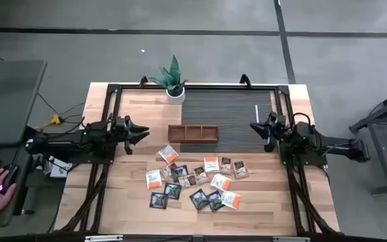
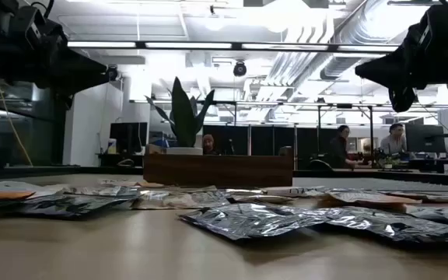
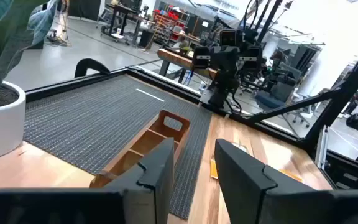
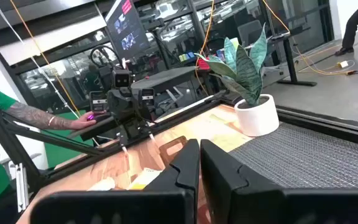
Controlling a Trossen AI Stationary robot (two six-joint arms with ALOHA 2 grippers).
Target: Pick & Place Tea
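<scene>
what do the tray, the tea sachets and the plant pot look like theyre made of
Tray: seemingly wood, brown with a matte finish and thin divider walls. Tea sachets: likely metallised foil or plastic film, since the low view shows crinkled, shiny, reflective surfaces. Plant pot: smooth plain white, possibly ceramic or plastic; the look leaves that open.

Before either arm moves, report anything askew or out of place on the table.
Nothing looks damaged or spilled. The small flat square tea sachets lie in a loose, overlapping scatter at odd angles on the bare wood, none inside the long brown wooden three-compartment tray.
</scene>
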